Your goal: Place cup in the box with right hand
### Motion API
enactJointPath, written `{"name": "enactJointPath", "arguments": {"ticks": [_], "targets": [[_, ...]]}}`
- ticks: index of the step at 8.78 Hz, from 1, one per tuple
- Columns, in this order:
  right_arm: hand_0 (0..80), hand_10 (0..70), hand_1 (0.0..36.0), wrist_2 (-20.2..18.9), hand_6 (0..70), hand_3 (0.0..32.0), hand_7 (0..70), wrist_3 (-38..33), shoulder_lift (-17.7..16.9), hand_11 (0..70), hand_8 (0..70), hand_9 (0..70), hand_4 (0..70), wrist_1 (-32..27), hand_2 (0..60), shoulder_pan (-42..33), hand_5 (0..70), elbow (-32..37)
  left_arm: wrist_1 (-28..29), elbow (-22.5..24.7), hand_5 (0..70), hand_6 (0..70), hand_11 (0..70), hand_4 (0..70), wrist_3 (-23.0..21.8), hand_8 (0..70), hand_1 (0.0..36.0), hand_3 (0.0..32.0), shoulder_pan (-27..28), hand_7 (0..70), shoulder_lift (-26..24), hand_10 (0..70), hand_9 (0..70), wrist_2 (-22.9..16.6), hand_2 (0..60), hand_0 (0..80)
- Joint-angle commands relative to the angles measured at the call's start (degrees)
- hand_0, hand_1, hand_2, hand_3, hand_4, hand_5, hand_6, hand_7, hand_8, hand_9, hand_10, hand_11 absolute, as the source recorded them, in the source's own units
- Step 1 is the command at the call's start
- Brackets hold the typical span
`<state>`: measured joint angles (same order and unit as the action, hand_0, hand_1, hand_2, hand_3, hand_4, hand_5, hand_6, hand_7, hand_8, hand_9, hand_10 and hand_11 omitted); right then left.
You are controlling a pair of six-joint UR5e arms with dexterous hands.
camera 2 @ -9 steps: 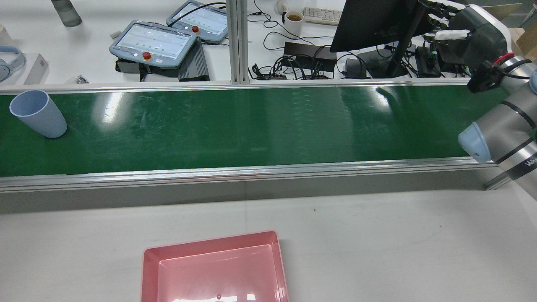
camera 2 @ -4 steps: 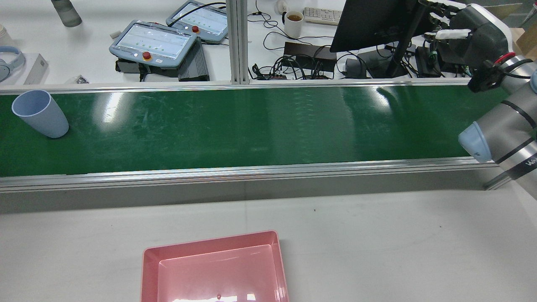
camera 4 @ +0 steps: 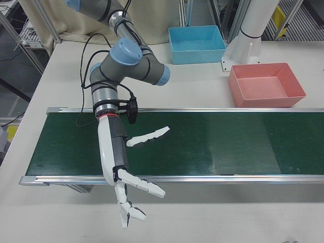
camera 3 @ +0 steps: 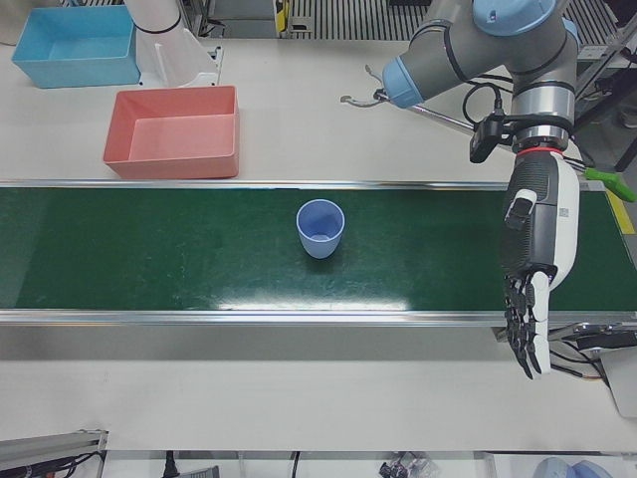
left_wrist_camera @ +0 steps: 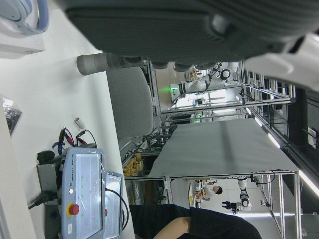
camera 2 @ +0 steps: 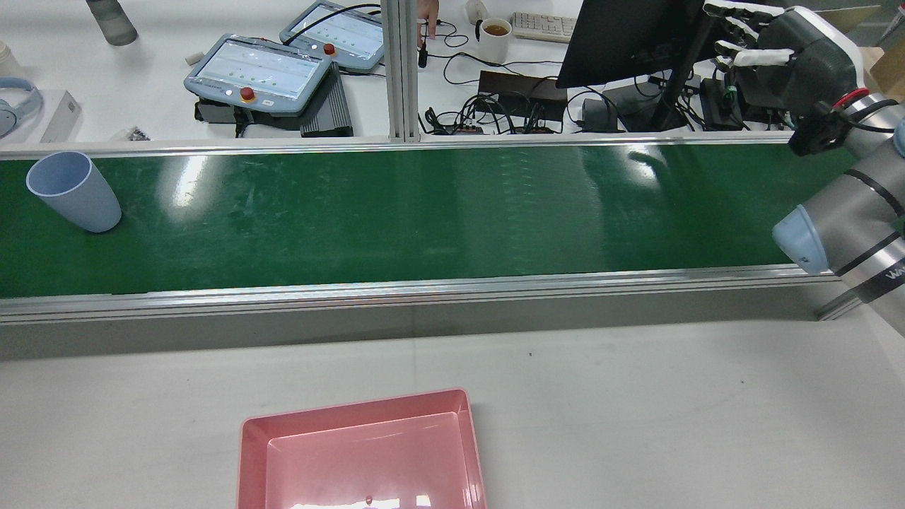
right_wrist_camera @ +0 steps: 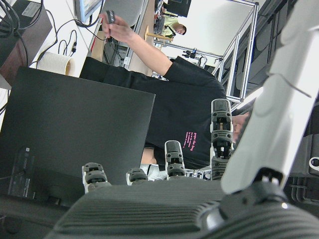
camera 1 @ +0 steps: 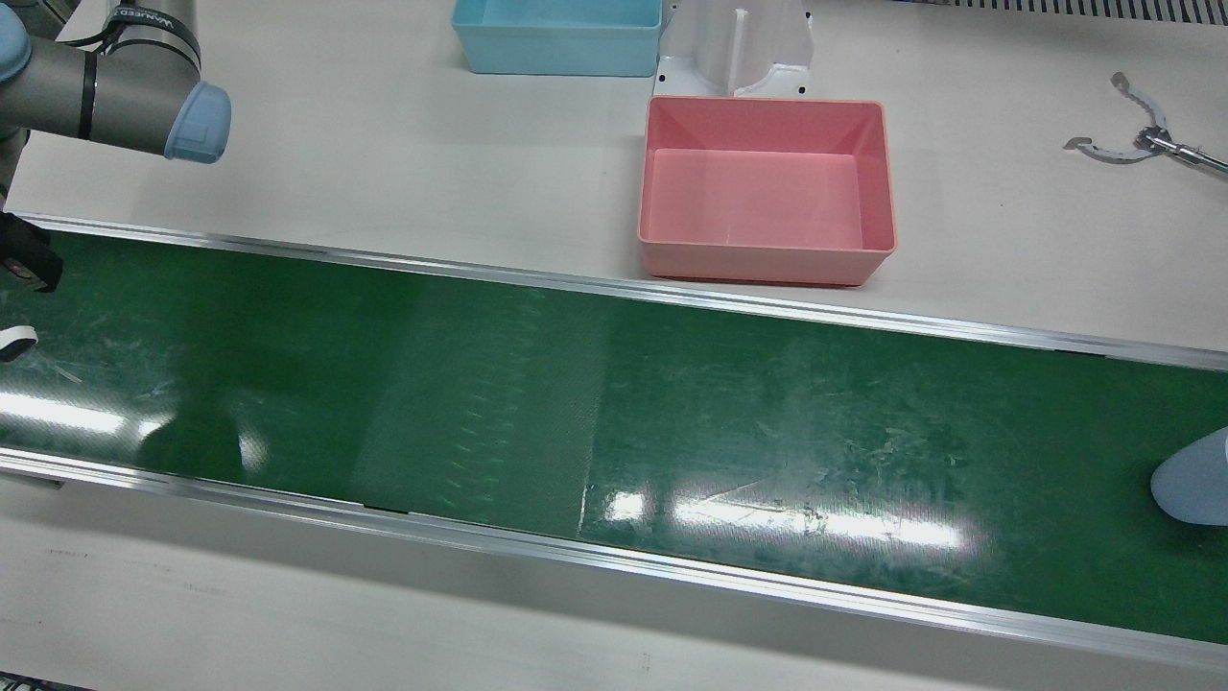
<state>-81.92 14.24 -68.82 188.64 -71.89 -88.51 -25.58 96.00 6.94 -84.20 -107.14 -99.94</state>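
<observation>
— So, what takes up most of the scene?
— A long green belt [camera 2: 424, 212] running left to right across the station, with pale table [camera 2: 636, 424] on its near side in the rear view.

— And the arms?
— The right arm [camera 4: 116, 66] reaches over the belt's right end in the rear view. Its hand [camera 4: 121, 167] hangs past the far edge of the belt, fingers [camera 4: 152, 135] spread wide apart and holding nothing. The left hand [camera 3: 532, 269] hangs over the belt's other end, pointing toward the operators' side, fingers straight, close together and holding nothing.

— Where is the box?
— The pink box [camera 1: 767, 187] sits on the table just beside the belt's rail on the robot's side, empty. A blue box [camera 1: 558, 34] stands farther back, near a white pedestal [camera 1: 739, 43].

— And the cup?
— The pale blue cup [camera 3: 320, 228] stands upright on the belt, mouth up, at the far left in the rear view [camera 2: 73, 191], nearer the belt's far edge. It is well apart from the right hand and from the pink box. In the front view only its edge [camera 1: 1194, 485] shows at the right border.

— Anything smaller?
— Across the belt, on the operators' desk: two control tablets [camera 2: 258, 71], a dark monitor [camera 2: 629, 35], a mug [camera 2: 495, 35]. A person in a black shirt [right_wrist_camera: 179, 109] shows in the right hand view.
</observation>
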Motion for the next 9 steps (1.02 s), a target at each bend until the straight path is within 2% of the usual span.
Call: {"name": "enactJointPath", "arguments": {"ticks": [1, 3, 8, 9], "targets": [[52.7, 3.8, 8.6, 0.0, 4.7, 13.8, 30.2, 0.1, 0.0, 7.1, 0.0, 5.0, 23.3, 0.0, 0.0, 0.0, 4.3, 0.0, -0.1, 0.1, 0.0, 0.0, 0.0, 0.0, 0.0, 0.0, 0.0, 0.0, 0.0, 0.0, 0.0, 0.0, 0.0, 0.0, 0.0, 0.0], [52.7, 3.9, 8.6, 0.0, 5.0, 13.2, 31.3, 0.1, 0.0, 7.2, 0.0, 5.3, 23.2, 0.0, 0.0, 0.0, 4.3, 0.0, -0.1, 0.0, 0.0, 0.0, 0.0, 0.0, 0.0, 0.0, 0.0, 0.0, 0.0, 0.0, 0.0, 0.0, 0.0, 0.0, 0.0, 0.0], [52.6, 3.8, 8.3, 0.0, 6.6, 8.6, 37.9, 0.1, 0.0, 7.0, 0.3, 7.0, 24.1, 0.0, 0.0, 0.0, 4.3, 0.0, -0.1, 0.1, 0.0, 0.0, 0.0, 0.0, 0.0, 0.0, 0.0, 0.0, 0.0, 0.0, 0.0, 0.0, 0.0, -0.1, 0.0, 0.0], [52.6, 3.9, 8.2, 0.0, 6.6, 8.8, 37.9, 0.1, 0.0, 7.1, 0.3, 6.8, 24.1, 0.0, 0.0, 0.0, 4.3, 0.0, 0.0, 0.1, 0.0, 0.0, 0.0, 0.0, 0.0, 0.0, 0.0, 0.0, 0.0, 0.0, 0.0, 0.0, 0.0, -0.1, 0.0, 0.0]]}}
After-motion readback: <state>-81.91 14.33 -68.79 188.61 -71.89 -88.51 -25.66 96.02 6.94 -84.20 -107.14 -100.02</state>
